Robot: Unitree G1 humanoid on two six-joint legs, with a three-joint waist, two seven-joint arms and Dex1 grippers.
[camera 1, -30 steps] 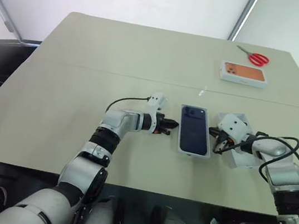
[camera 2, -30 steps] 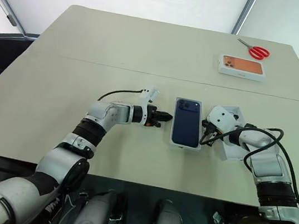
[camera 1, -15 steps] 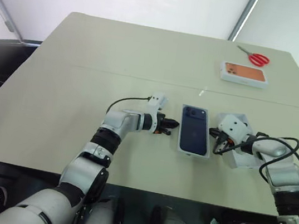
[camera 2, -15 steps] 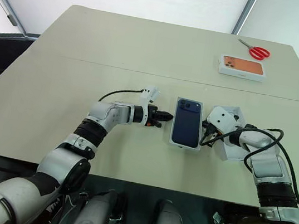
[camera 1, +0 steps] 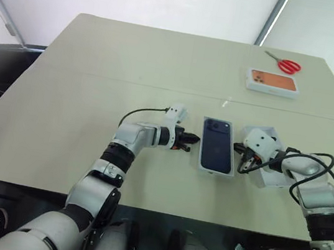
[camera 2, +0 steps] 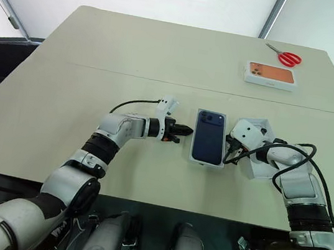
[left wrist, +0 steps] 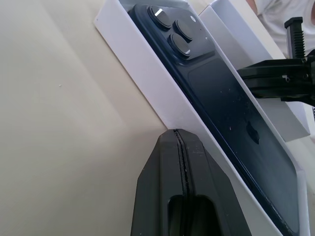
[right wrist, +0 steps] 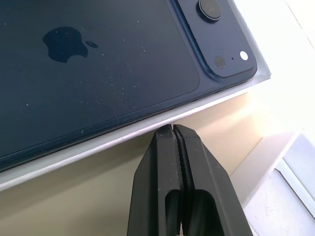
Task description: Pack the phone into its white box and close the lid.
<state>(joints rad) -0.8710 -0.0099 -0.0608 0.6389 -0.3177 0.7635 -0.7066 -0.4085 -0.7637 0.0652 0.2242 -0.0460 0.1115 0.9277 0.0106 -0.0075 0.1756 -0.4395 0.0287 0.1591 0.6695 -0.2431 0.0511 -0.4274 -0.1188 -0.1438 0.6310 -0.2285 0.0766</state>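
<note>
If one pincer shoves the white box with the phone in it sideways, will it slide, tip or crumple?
The white box is shallow and lies flat on the smooth table, so it would probably slide, not tip. The phone lying flat inside likely adds weight, so both should move together. Its thin cardboard wall might dent under a narrow tip like the shut left pincer.
</note>
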